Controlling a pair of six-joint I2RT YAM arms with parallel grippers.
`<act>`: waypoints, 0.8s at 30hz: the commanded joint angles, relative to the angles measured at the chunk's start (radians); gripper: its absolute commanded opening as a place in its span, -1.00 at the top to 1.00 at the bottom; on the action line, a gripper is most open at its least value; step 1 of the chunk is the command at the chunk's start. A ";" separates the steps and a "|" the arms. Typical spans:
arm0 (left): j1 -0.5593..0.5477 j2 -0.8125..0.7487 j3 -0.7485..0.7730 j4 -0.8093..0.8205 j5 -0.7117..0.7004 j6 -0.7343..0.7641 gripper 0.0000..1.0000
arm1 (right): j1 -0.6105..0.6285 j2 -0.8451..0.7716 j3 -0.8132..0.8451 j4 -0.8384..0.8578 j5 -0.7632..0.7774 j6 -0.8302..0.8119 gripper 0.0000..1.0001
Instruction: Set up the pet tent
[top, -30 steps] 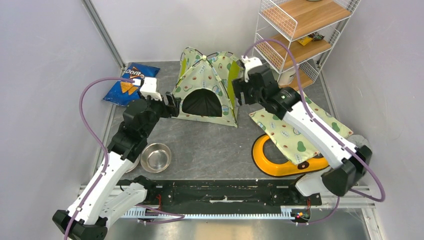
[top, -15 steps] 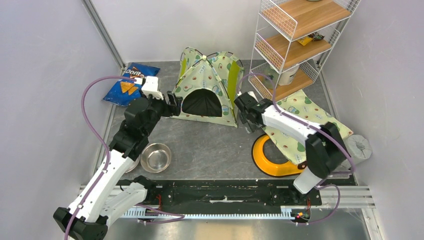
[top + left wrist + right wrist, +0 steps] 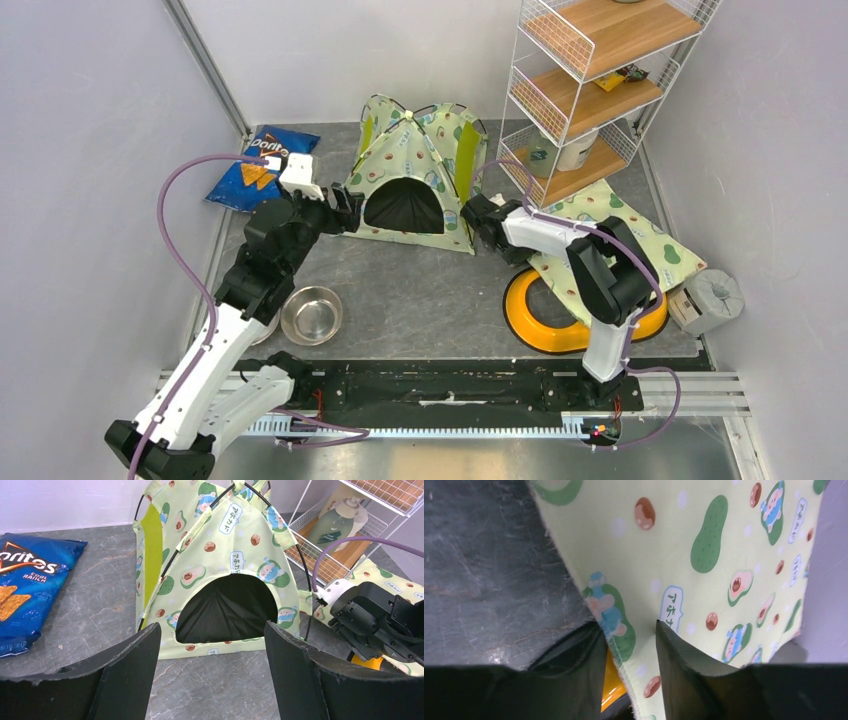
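A steel bowl sits on the grey table at the near left, beside the left arm. At the near right lies a yellow ring-shaped object, partly covered by the flat printed mat, and a grey roll rests at the right edge.

The right gripper is low over the mat's left edge, near the tent's near-right corner. Its fingers stand apart with the mat's hem showing in the gap; whether they touch the fabric cannot be told. The left gripper hangs just beside the tent's near-left corner, jaws wide apart and holding nothing.

The pet tent stands upright on its black poles at the far middle of the table, its dark round doorway facing near. A blue chip bag lies far left of it, and a white wire shelf stands at the far right.
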 commanded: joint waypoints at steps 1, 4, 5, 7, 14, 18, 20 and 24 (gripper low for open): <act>0.002 -0.022 0.005 0.021 -0.013 0.015 -0.63 | -0.023 -0.037 0.035 0.037 0.020 0.029 0.30; 0.002 -0.025 0.007 0.016 -0.014 0.015 -0.63 | -0.028 -0.096 0.036 0.035 0.006 0.041 0.94; 0.002 -0.026 0.006 0.015 -0.014 0.013 -0.63 | -0.030 -0.117 0.038 0.028 -0.002 0.042 1.00; 0.002 -0.027 0.005 0.013 -0.011 0.010 -0.63 | -0.033 -0.156 0.061 -0.012 -0.030 0.051 1.00; 0.002 -0.018 -0.004 0.005 0.042 -0.014 -0.63 | -0.035 -0.280 0.232 -0.194 -0.360 0.145 1.00; 0.002 -0.016 -0.018 0.002 0.115 -0.041 -0.63 | -0.038 -0.337 0.317 -0.209 -0.599 0.304 1.00; 0.002 -0.010 -0.027 0.010 0.187 -0.062 -0.63 | -0.038 -0.345 0.332 -0.169 -0.720 0.397 1.00; 0.002 0.028 -0.059 0.047 0.314 -0.151 -0.63 | -0.038 -0.351 0.278 0.019 -0.829 0.601 1.00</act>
